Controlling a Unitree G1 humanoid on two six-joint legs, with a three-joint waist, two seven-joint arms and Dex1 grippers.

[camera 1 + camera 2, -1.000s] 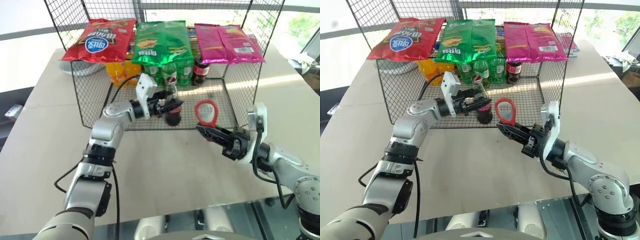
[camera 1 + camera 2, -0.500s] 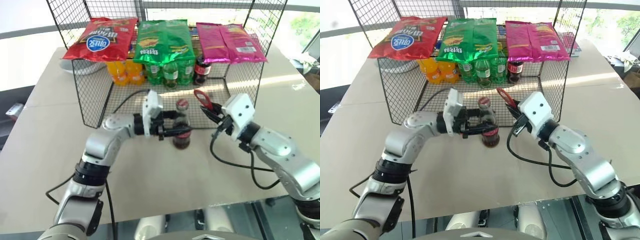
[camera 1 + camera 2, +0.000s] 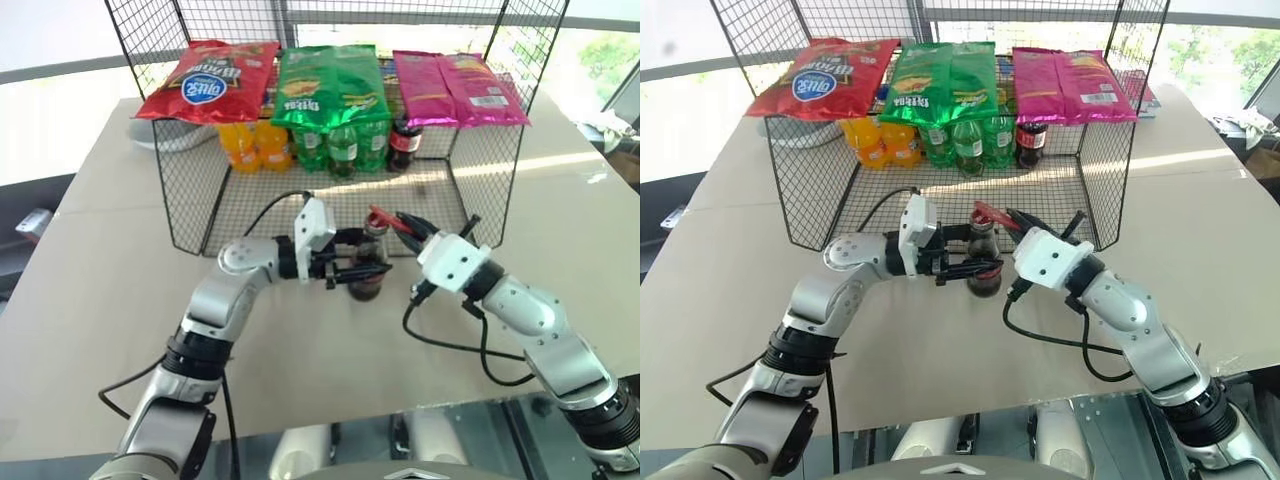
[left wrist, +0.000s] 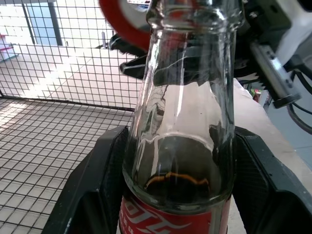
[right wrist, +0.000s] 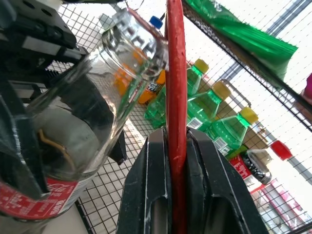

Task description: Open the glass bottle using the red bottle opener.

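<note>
Two pincers meet: left pincer grips the glass bottle, right pincer clamps the red bottle opener at its still-capped top.

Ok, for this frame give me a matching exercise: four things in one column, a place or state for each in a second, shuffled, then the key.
Things:
1. glass bottle
2. red bottle opener
3. green chip bag
4. orange soda bottles

Places or states:
A. lying on top of the wire rack
B. clamped in the right gripper, at the top of the bottle
C. standing inside the rack, at the back
D. held between the fingers of the left gripper, upright over the table

Pairs: 1-D, 2-B, 3-A, 4-C
</note>
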